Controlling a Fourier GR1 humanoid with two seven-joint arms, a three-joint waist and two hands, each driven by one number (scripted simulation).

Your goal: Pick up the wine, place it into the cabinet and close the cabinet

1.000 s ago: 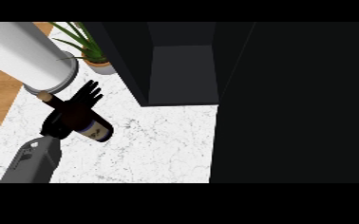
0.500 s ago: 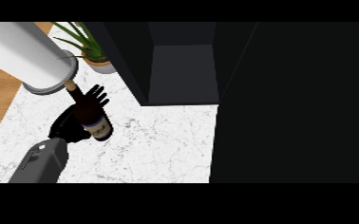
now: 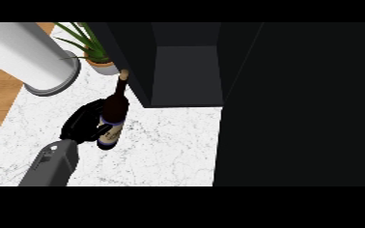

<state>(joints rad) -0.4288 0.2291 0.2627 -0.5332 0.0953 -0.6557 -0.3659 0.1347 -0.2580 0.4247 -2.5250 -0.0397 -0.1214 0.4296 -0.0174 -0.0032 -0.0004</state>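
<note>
Head view, looking steeply down: the wine bottle (image 3: 114, 113) sits a little left of centre, at about nine o'clock from the middle of the frame, over the white marbled counter (image 3: 171, 145). It is dark, with a pale label on its lower body and a tan cork end pointing toward twelve o'clock, so the bottle tilts with its neck up-frame. The cork end lies just beside the front left corner of the cabinet (image 3: 185, 67); whether they touch cannot be told.

At the bottle's eight o'clock the left hand (image 3: 84, 124) is curled round its lower body, black fingers wrapped on the left side, grasping the bottle. The grey forearm (image 3: 50, 166) runs from the hand down toward seven o'clock and leaves by the lower edge.

At one o'clock from the bottle the cabinet stands open, a dark box with a grey inner floor showing. A broad black panel (image 3: 292, 106), apparently its door, fills the frame from three o'clock to five o'clock.

At eleven o'clock from the bottle a potted plant (image 3: 96, 53) with long green leaves stands in a pale pot. Farther out, at ten o'clock, a large white cylinder (image 3: 35, 58) rests on a grey round base near the counter's left edge, where a strip of wooden floor (image 3: 8, 94) shows.
</note>
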